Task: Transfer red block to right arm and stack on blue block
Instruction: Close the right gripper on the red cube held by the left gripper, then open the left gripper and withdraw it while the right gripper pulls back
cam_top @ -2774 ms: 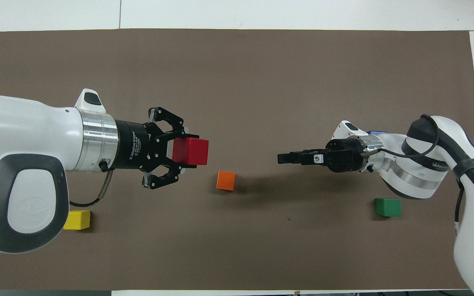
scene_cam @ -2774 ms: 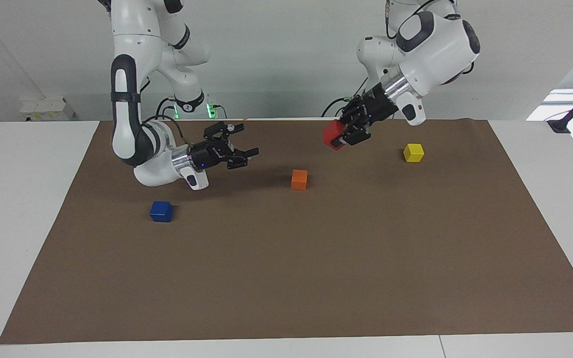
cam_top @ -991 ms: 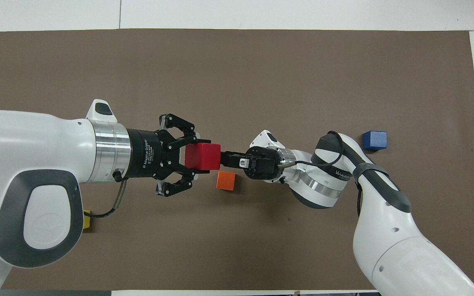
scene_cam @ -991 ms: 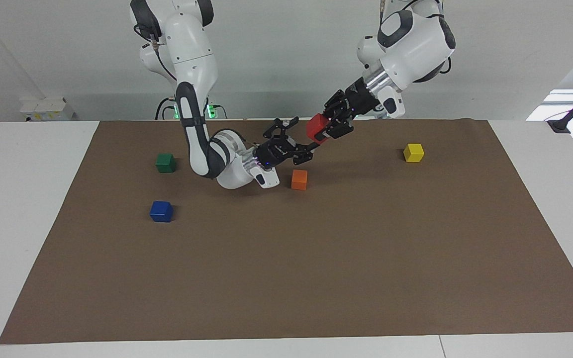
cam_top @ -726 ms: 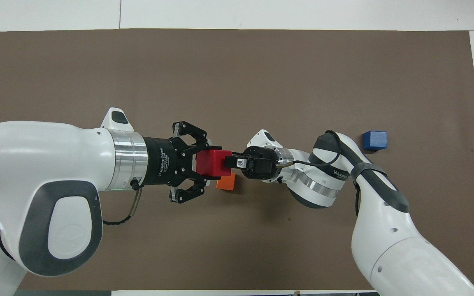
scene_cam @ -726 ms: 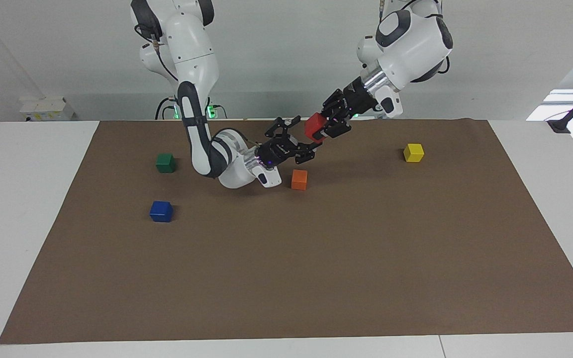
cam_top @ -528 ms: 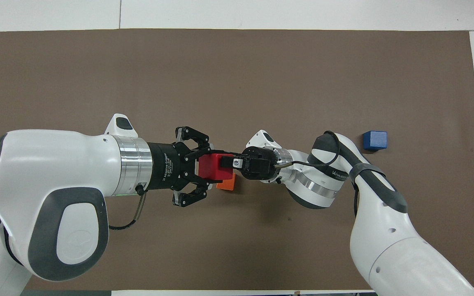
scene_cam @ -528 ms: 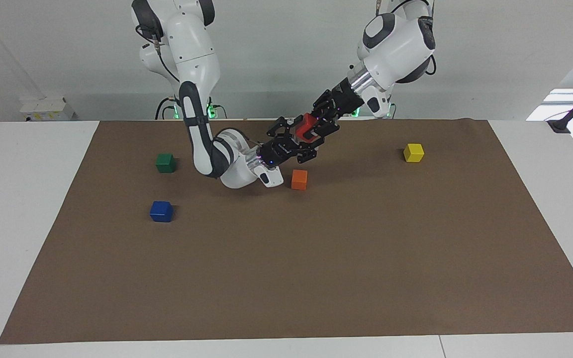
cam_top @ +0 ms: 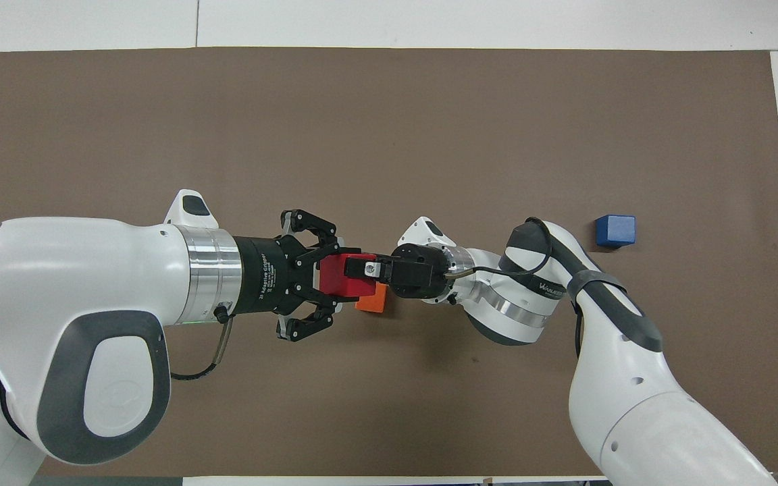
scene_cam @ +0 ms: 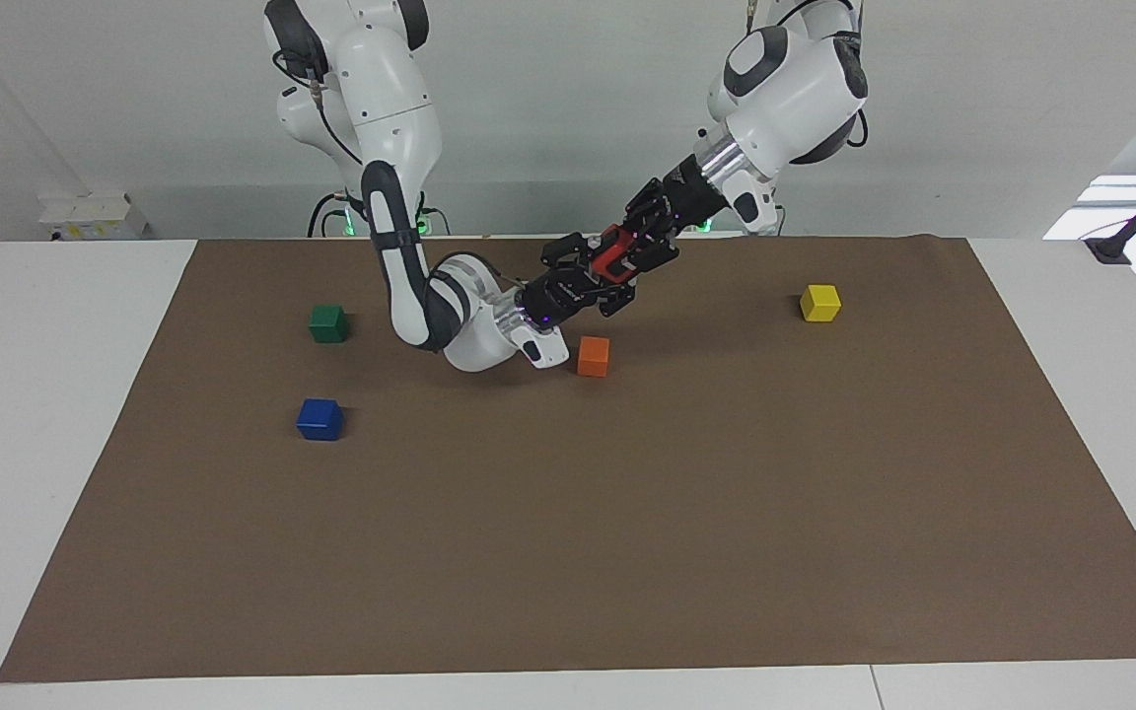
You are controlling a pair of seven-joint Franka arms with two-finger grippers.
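Observation:
The red block is held in the air in my left gripper, which is shut on it over the mat's middle, above the orange cube. In the overhead view the red block shows between the left gripper's fingers. My right gripper meets it from the right arm's end, shut on it, with one finger above and one below the red block; it also shows in the overhead view. The blue block sits on the mat toward the right arm's end and shows in the overhead view too.
An orange cube lies on the brown mat under the two grippers. A green cube sits nearer to the robots than the blue block. A yellow cube lies toward the left arm's end.
My right arm swung in from the blue block's side to the mat's middle. My left gripper carried the red block toward it, and the right fingers now straddle the block.

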